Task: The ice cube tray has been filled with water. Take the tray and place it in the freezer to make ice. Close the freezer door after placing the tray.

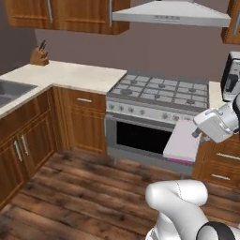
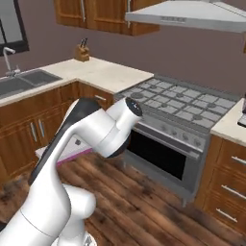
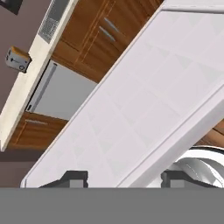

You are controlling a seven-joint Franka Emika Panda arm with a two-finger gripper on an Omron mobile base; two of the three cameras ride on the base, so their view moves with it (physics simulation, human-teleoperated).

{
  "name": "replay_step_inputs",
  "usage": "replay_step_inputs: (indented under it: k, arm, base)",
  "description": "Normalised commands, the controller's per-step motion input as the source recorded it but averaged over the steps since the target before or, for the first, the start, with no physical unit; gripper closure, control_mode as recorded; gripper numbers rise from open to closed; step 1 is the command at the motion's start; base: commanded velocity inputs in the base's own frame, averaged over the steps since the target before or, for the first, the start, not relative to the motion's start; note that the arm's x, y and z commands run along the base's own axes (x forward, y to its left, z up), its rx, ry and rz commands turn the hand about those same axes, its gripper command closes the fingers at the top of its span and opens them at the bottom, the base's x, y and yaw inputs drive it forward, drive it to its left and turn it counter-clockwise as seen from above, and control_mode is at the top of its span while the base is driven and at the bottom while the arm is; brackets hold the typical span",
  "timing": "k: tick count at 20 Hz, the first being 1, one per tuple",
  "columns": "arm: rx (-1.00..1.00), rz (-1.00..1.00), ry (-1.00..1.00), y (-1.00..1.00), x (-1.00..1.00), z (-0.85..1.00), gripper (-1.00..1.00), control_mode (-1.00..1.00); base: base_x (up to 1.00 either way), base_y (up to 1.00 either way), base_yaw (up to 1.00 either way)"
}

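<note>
Carrying the ice cube tray (image 1: 182, 140) through the air, the claw (image 3: 120, 177) has its two dark tips at the bottom of the hand view, one on each side of the pale slab, partly closed and clamped on the tray's near end. In the left base view the tray hangs at the right middle of the frame, in front of the stove (image 1: 157, 93) and above the wooden floor (image 1: 84, 187), with its magenta underside edge showing along the bottom. In the right base view a slice of it peeks out at the left middle, behind the arm.

The tray reads as a stiff, thin, flat slab, probably light in itself but, by the task, loaded with water, so it should be kept level and moved without jerks or the contents would likely spill. Its smooth top looks slippery, and a grip at one end leaves the long far end cantilevered, which could let it droop or twist between the tips. A hold across the short width near the edge, as here, seems workable. The freezer is not seen, so the carry is likely midway. A toaster (image 3: 17, 59) sits on the counter (image 3: 26, 92) at the upper left of the hand view.
</note>
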Motion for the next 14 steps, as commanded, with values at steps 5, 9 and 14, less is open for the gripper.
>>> replay_step_inputs:
  k: [5, 9, 14]
  arm:
    - [0.00, 0.00, 0.00, 0.00, 0.00, 0.00, 1.00, 1.00]
    - [0.00, 0.00, 0.00, 0.00, 0.00, 0.00, 1.00, 1.00]
    - [0.00, 0.00, 0.00, 0.00, 0.00, 0.00, 1.00, 1.00]
  base:
    - [-0.33, -0.13, -0.61]
    - [-0.29, -0.13, -0.63]
    - [-0.25, -0.07, -0.63]
